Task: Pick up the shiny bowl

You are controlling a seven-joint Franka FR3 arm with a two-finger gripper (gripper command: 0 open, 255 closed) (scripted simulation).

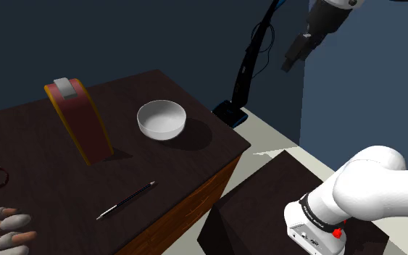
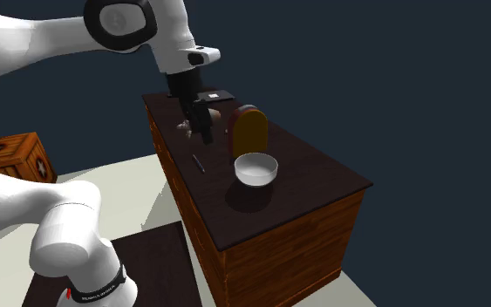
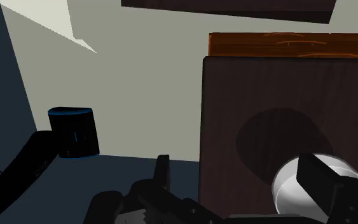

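1. Currently, in the shoulder view, a red upright stand (image 1: 79, 119) is standing on the counter (image 1: 43, 156) at 9 o'clock from the bowl (image 1: 161, 119). A wide sideways sweep is risking a knock against it.
2. The white, glossy bowl is sitting upright near the counter's 3 o'clock edge. Its smooth rounded wall is looking slippery to me, so a finger coming down on the rim rather than astride it is likely tipping or skidding the bowl toward that edge.
3. At the bowl's 2 o'clock a black upright appliance (image 1: 247, 72) is leaning beside the counter. In this view it is falling between the bowl and the pincer (image 1: 290, 61), so a low, straight approach is risking a snag.
4. The pincer is hanging with its fingers apart and nothing between them, high up and out past the counter's edge. The bowl is lying well apart from it, lower down, at its 8 o'clock.
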